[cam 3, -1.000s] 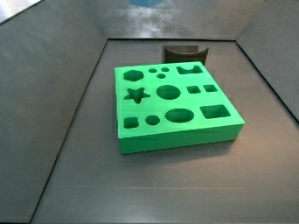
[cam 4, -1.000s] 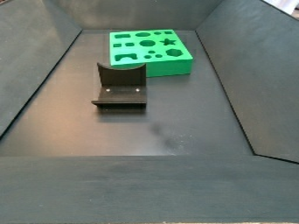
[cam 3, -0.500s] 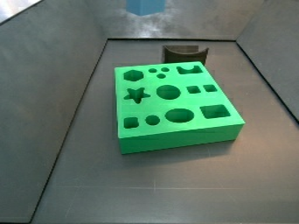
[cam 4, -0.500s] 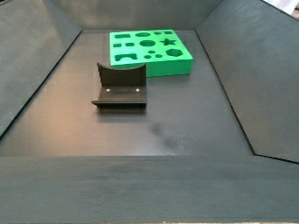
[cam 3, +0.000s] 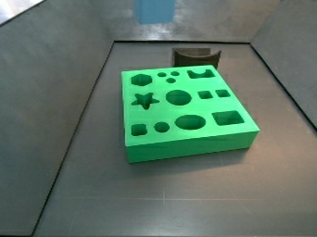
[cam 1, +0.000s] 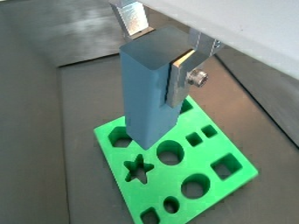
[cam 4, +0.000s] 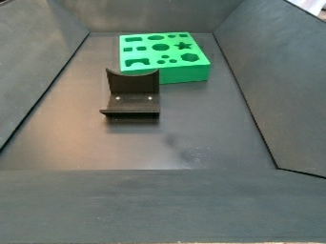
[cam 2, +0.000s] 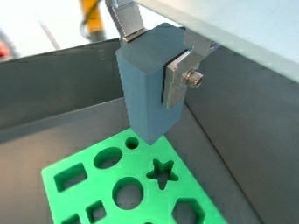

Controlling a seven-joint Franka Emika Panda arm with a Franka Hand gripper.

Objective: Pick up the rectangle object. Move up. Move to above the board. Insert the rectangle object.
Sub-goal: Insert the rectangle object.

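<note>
Gripper [cam 1: 156, 45] is clamped on the block [cam 1: 149, 92]: silver fingers [cam 1: 187, 68] press its upper sides in both wrist views, and the block hangs upright below them, clear of the board [cam 1: 233, 175]. In a side view only the block's lower end [cam 3: 155, 10] shows at the top edge, high over the board's far side; the gripper itself is out of that picture.

Step in hand, as I read it: finish the move over the board, then insert. Not yet lined up with a hole.

- In a wrist view the block's bottom end sits over the board's edge near the star hole [cam 2: 162, 173], not over a rectangular one.
- Best match looks like the rectangular hole [cam 3: 228, 118] at the near right corner in the side view. Can't confirm the fit from here.
- Translate at height first, keep the block vertical, square its faces to the hole's edges, then descend slowly.
- Main risk: a small yaw error catches a corner on the rim and tilts the block in the grip.

Beyond the board, the fixture [cam 3: 195, 57] stands on the floor just behind it; stay off it.
</note>
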